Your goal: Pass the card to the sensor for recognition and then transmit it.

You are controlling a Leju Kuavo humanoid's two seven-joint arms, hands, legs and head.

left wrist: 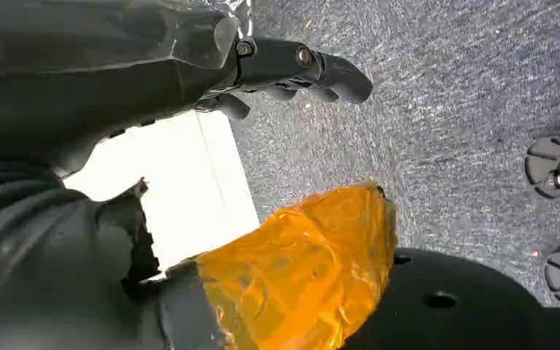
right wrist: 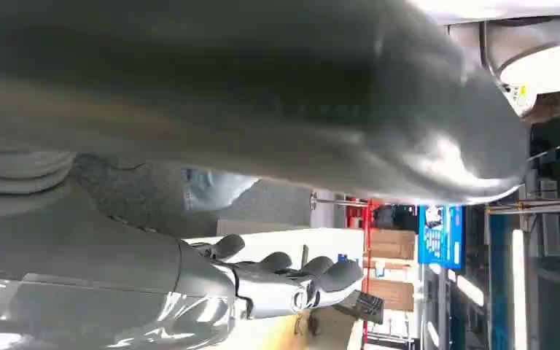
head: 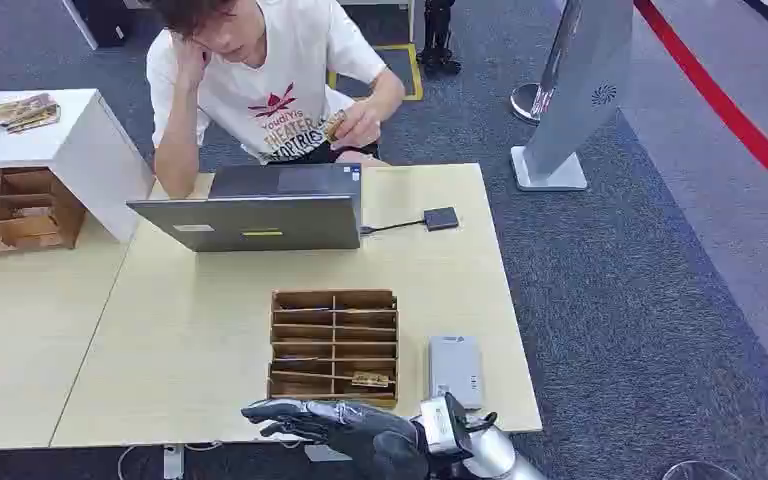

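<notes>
Your right hand [head: 330, 420] hovers at the near edge of the surface [head: 180, 340], just before the wooden slotted box [head: 333, 345], its fingers stretched out and holding nothing. A card [head: 370, 379] lies in a near compartment of that box; the grey sensor [head: 456, 368] sits just beside the box. Your left hand [left wrist: 292, 69] hangs over carpet, fingers stretched out, nothing in them.
</notes>
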